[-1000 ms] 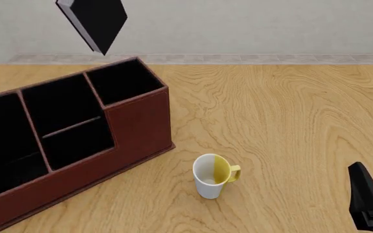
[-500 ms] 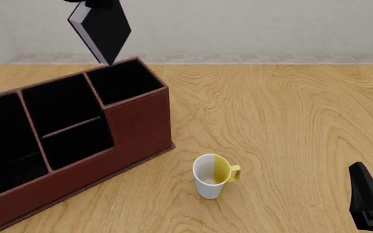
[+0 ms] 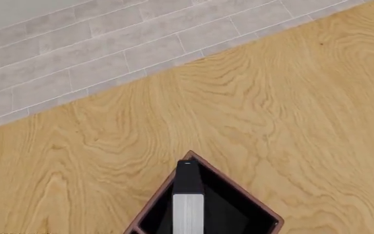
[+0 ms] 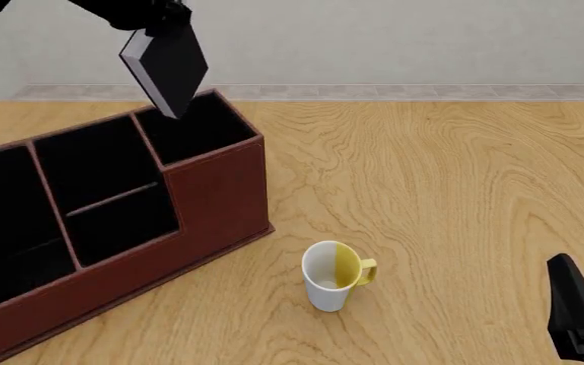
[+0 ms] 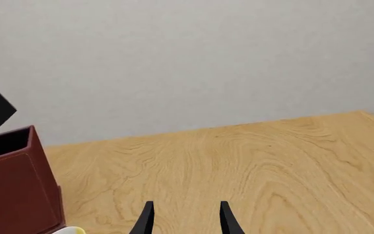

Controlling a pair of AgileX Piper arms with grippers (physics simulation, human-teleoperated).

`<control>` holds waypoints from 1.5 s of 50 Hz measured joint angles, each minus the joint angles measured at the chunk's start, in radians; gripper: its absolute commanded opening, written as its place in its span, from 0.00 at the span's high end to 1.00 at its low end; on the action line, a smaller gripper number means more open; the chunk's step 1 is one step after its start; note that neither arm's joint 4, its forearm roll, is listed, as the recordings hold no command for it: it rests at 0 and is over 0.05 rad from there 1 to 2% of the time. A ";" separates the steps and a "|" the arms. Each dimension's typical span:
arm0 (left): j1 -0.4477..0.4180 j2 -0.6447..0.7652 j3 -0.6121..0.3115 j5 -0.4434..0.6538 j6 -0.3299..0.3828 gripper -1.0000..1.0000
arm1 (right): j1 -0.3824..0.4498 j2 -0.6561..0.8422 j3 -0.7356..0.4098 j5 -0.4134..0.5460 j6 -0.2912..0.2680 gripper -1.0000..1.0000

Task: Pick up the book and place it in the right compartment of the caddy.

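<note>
One book [image 4: 166,67] tilted corner-down over right compartment [image 4: 192,128], left gripper [image 4: 153,17] clamping it

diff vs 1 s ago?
The book, held by the left gripper, has come down and tilted; its lowest corner now hangs just above the caddy's right compartment. Caddy, mug and right gripper, open, stayed put.

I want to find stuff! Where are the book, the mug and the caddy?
book [image 4: 168,67], front view, on its black cover.
mug [image 4: 328,283], front view, on its white side.
caddy [image 4: 219,196], front view, on its reddish-brown front wall.
</note>
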 measured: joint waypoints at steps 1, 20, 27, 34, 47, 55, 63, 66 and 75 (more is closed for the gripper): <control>0.000 0.000 0.007 -0.005 -0.001 1.00 | 0.000 0.000 0.000 0.000 0.000 0.00; 0.003 -0.010 0.104 -0.071 -0.014 1.00 | -0.001 0.000 0.000 -0.001 0.000 0.00; 0.004 -0.011 0.130 -0.088 -0.015 1.00 | -0.003 0.000 0.000 -0.001 0.000 0.00; 0.003 -0.008 0.142 -0.100 -0.019 1.00 | -0.004 0.000 0.000 -0.002 0.001 0.00; -0.010 -0.010 0.174 -0.122 -0.025 1.00 | -0.007 0.000 0.000 -0.002 0.001 0.00; -0.020 -0.024 0.211 -0.141 -0.031 1.00 | -0.005 0.000 0.000 -0.001 0.000 0.00; -0.025 -0.037 0.249 -0.160 -0.034 1.00 | -0.004 0.000 0.000 -0.001 0.000 0.00; -0.025 -0.041 0.263 -0.168 -0.036 1.00 | -0.004 0.000 0.000 -0.001 0.000 0.00; -0.026 -0.050 0.301 -0.192 -0.042 1.00 | -0.001 0.000 0.000 -0.001 -0.001 0.00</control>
